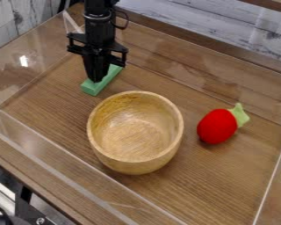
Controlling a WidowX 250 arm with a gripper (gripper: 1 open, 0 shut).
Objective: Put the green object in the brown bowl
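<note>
And the black pincer (98,74) is closed and empty over the flat light-green block (101,81) at the round wooden bowl's (136,150) eleven o'clock; a shallow bite could let it slip mid-lift!

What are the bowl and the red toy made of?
The bowl looks like wood, smooth and maybe a little shiny: it is light brown with faint curved lines like grain. The red toy could be soft plastic or fabric; its rounded red body looks fairly matte, but the picture is too small to tell which.
</note>
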